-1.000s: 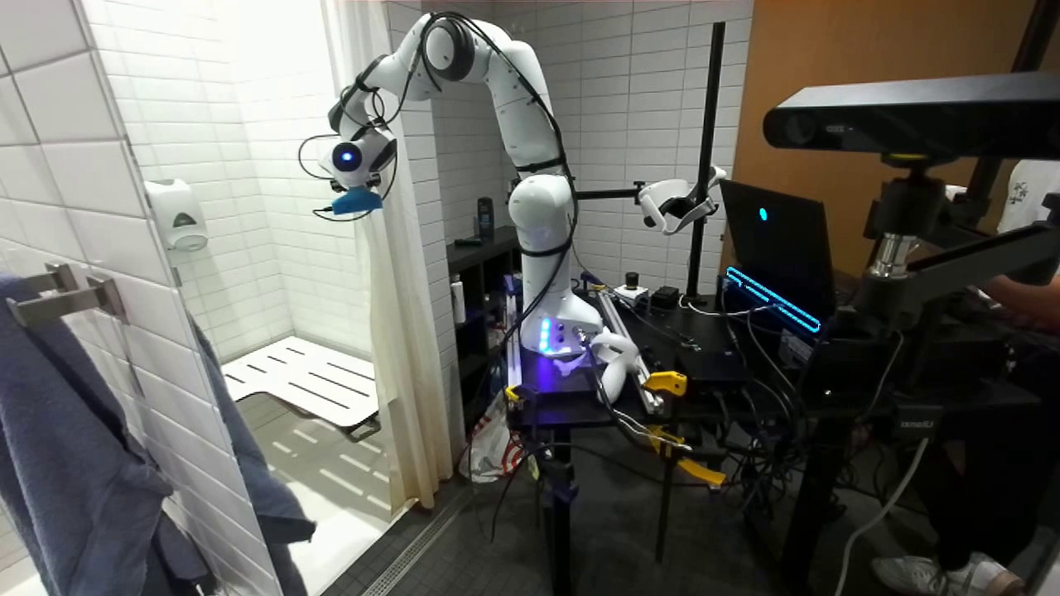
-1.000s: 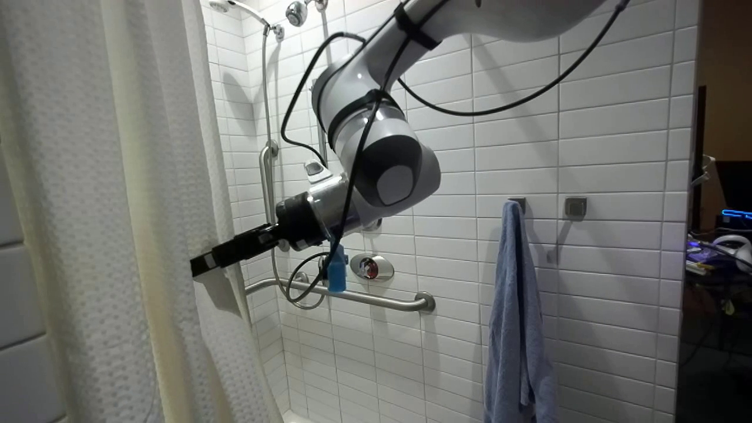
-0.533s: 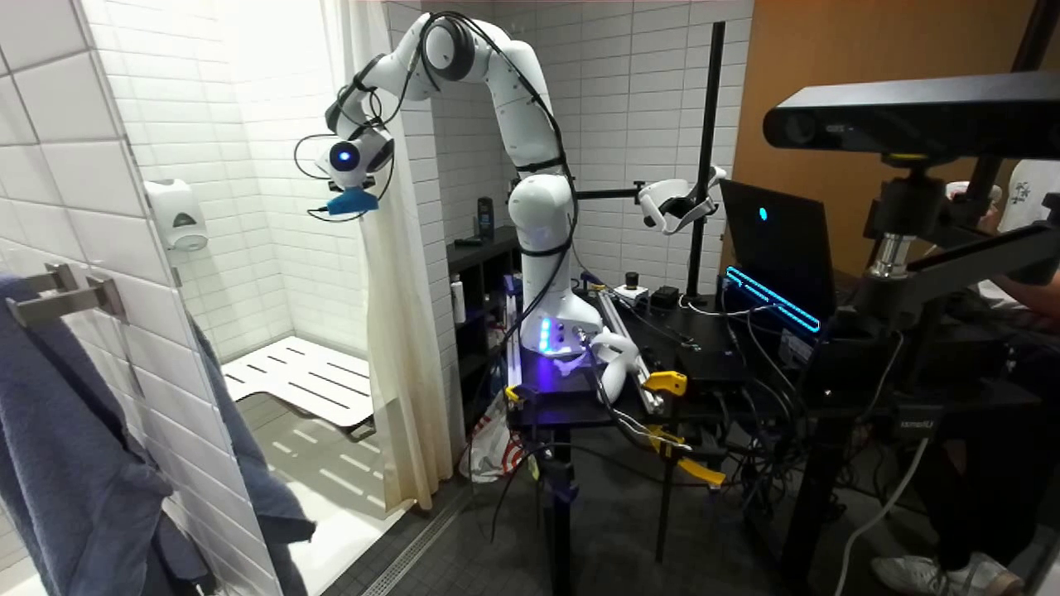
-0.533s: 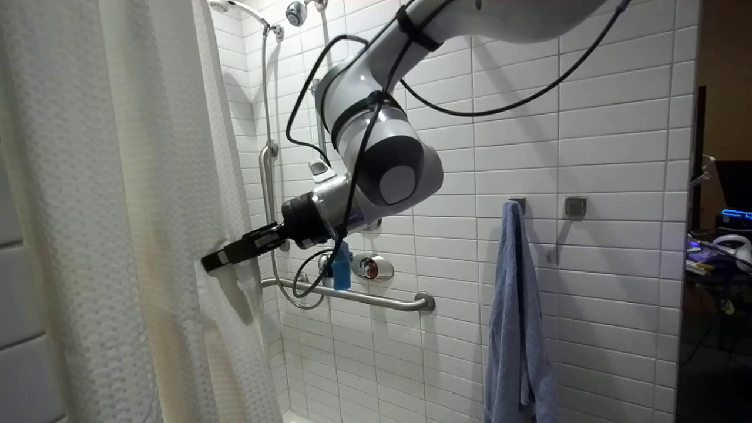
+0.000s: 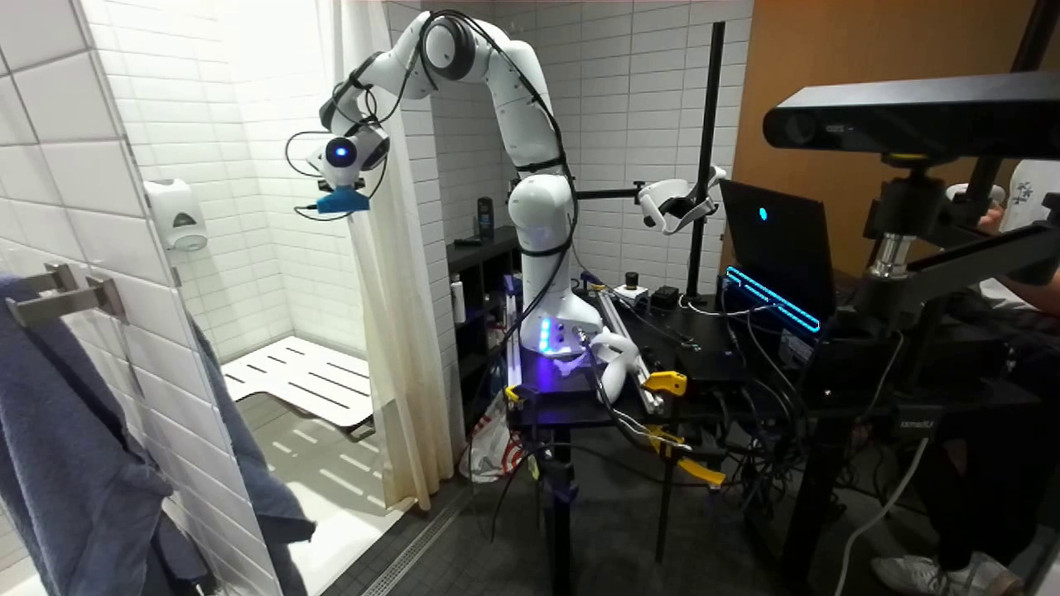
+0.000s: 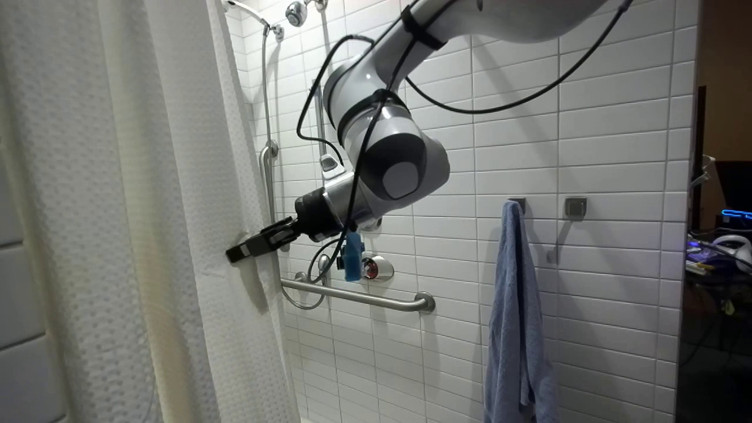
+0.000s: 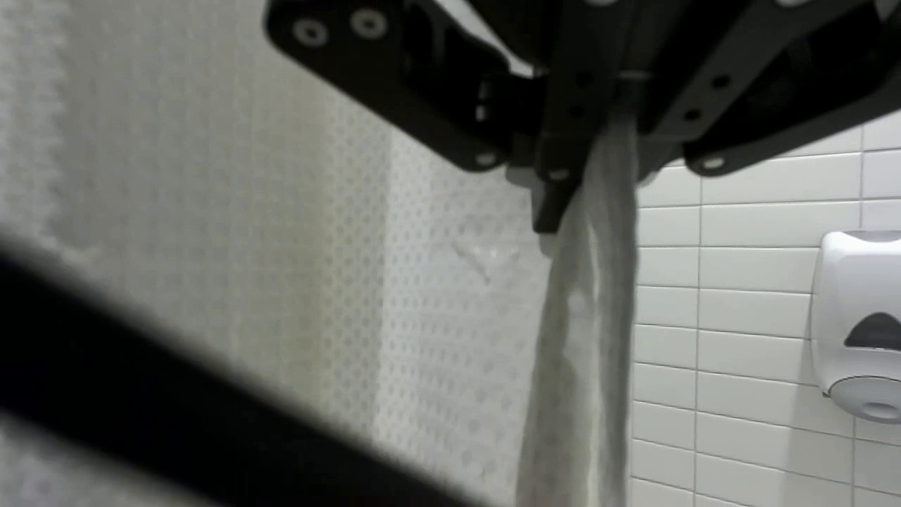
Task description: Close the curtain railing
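Wrist view: near one o'clock, a black two-fingered end effector (image 7: 600, 189) pinches dimpled cream curtain fabric (image 7: 443, 313), apparently mid-closing; next, pull steadily.

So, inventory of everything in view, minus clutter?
Curtain: one, cream, at shower
Bench: one, white, in shower
Dispenser: one, white, on tiles
Horizontal bar: one, silver, on tiles
Valve: one, chrome, above bar
Towel: count unclear, blue, on hook
Shelf: one, black, beside curtain
Bottle: one, dark, atop shelf
Bag: one, white and red, near shelf
Laptop: one, black, on table
Table: at least one, black, under laptop
Headset: one, white, on post
Clamps: at least two, yellow, table edge
Camera: one, dark, right foreground
Person's shoes: two, white, lower right
Arm: one, white, on table
Claw: one, black, gripping curtain edge
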You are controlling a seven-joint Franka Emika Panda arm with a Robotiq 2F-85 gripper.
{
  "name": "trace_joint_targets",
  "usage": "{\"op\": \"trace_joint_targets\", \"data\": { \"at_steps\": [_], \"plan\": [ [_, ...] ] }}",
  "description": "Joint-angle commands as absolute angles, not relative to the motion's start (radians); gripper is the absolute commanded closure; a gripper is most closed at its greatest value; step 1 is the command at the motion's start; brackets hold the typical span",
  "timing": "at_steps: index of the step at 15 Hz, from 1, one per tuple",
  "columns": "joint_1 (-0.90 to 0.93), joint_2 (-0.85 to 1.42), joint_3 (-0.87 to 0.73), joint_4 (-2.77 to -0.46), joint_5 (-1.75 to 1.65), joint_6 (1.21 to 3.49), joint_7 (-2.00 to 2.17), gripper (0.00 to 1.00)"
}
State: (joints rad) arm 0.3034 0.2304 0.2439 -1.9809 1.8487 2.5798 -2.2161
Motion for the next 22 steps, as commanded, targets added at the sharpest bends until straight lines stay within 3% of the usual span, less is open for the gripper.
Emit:
{"op": "trace_joint_targets", "data": {
  "at_steps": [1,22],
  "plan": [
    [0.321,0.223,0.23,-1.978,1.85,2.639,-2.248,0.99],
    [0.3,0.244,0.206,-1.918,1.873,2.997,-2.455,0.99]
  ]
}}
